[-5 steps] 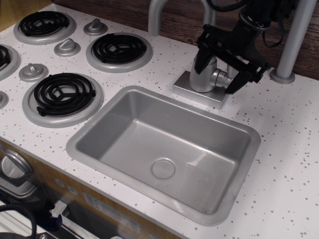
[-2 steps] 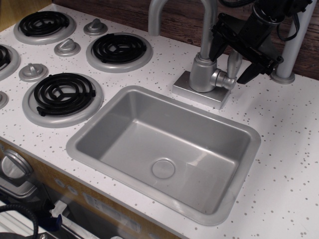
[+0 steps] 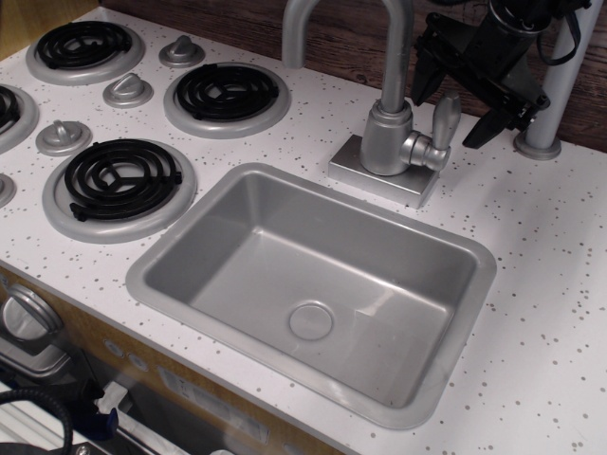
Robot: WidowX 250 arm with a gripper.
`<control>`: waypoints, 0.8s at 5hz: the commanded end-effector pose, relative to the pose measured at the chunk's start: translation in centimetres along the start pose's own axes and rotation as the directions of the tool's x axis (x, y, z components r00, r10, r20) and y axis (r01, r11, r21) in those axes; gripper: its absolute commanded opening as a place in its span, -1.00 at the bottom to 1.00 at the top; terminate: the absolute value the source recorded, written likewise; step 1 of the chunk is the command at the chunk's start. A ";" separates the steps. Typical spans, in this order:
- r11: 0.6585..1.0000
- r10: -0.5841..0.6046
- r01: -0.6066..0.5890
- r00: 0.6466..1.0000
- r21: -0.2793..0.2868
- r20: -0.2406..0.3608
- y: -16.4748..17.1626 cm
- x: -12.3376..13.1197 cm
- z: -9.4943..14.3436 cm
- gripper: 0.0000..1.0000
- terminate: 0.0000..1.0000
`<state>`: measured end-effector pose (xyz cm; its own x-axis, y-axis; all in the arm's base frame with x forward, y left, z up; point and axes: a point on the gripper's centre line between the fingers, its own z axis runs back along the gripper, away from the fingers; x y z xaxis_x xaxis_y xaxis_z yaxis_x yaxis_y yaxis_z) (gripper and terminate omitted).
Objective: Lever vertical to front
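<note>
Silver-grey, the lever [image 3: 444,118] stands upright on its stub at the faucet body's side, just below and in front of the black end effector [image 3: 465,90], whose fingers are spread wide and hold nothing.

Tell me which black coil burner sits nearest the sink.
The front burner, its silver ring almost at the sink's left rim. The other full coils lie farther back, one of them beyond the knobs.
</note>
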<state>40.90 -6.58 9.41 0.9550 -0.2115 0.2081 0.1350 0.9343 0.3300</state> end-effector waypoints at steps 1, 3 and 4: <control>1.000 0.022 -0.020 0.996 -0.021 0.085 1.4 1.9 2.0 1.00 -1.00; 1.000 0.014 -0.012 0.996 -0.020 0.084 1.3 2.3 1.7 1.00 -1.00; 0.999 0.024 -0.022 0.996 -0.031 0.082 1.2 2.0 1.3 1.00 -1.00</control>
<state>42.17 -6.17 9.34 0.9474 -0.1987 0.2508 0.1207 0.9479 0.2950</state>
